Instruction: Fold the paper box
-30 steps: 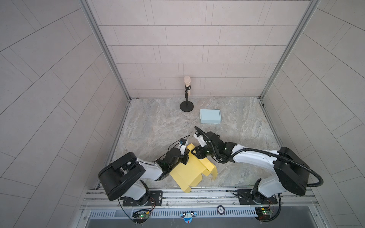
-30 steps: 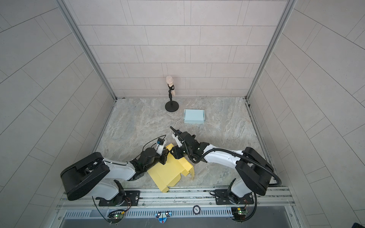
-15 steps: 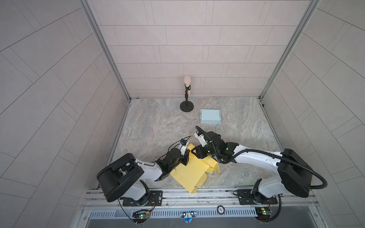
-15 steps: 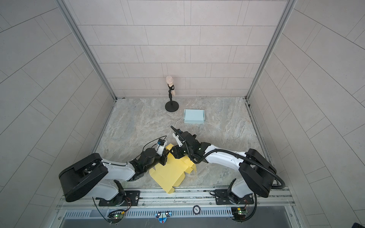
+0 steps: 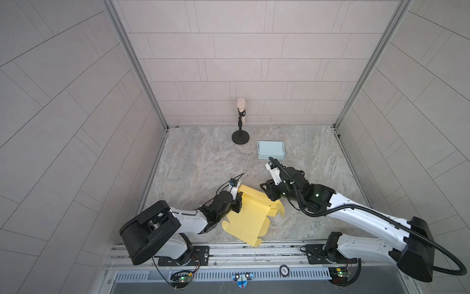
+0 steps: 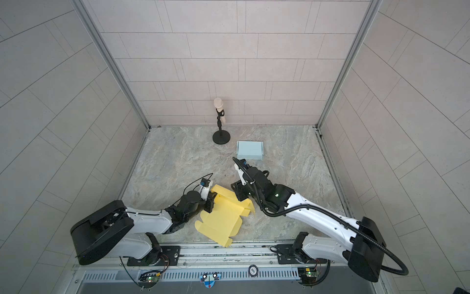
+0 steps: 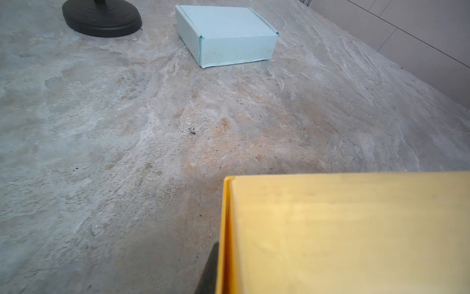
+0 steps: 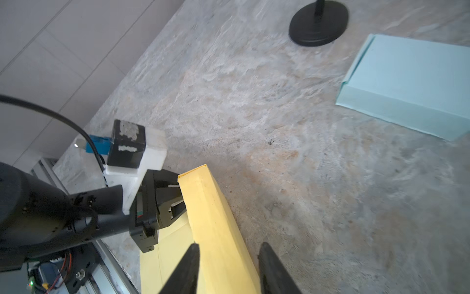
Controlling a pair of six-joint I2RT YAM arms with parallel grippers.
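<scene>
The yellow paper box [image 5: 250,216] [image 6: 223,219] lies half folded at the table's front middle, its far wall raised and its near flaps flat. My left gripper [image 5: 238,201] [image 6: 210,201] is shut on the left end of that raised wall. In the left wrist view one dark finger [image 7: 209,269] presses against the yellow edge [image 7: 343,229]. My right gripper [image 5: 267,194] [image 8: 229,245] straddles the same wall [image 8: 216,224] farther along. Its fingers [image 8: 193,257] stand apart, one on each side of the wall. The left gripper [image 8: 175,196] shows there too.
A folded light blue box [image 5: 270,150] [image 7: 226,35] sits behind the right arm. A black microphone stand [image 5: 240,137] [image 8: 318,23] is beside it at the back. Tiled walls close three sides, and a metal rail [image 5: 229,250] runs along the front edge.
The left jaws have closed further on the wall's end. The right jaws widened, then narrowed round the wall. The yellow sheet has shifted slightly, its right flap swinging outward.
</scene>
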